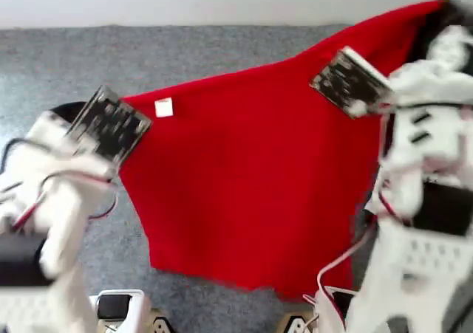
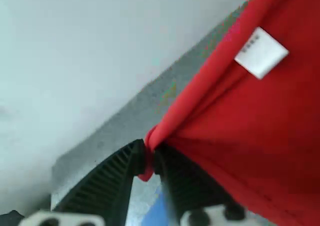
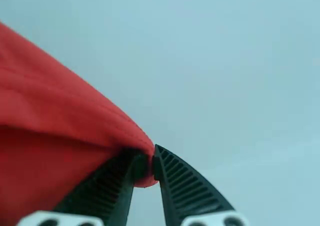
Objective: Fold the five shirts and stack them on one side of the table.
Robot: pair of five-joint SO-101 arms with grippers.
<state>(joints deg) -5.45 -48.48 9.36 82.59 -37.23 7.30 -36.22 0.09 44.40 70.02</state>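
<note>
My left claw (image 2: pixel 149 160) and right claw (image 3: pixel 150 167) each clamp a corner of the soft red cloth shirt (image 1: pixel 244 178); likely limp, light.

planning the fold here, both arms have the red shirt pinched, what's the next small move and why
Probably lower both arms together to lay the red shirt flat on the grey table. The left jaws and the right jaws are each shut on a corner, the cloth is stretched open between them, and no fold shows yet, so flattening likely comes first.
</note>
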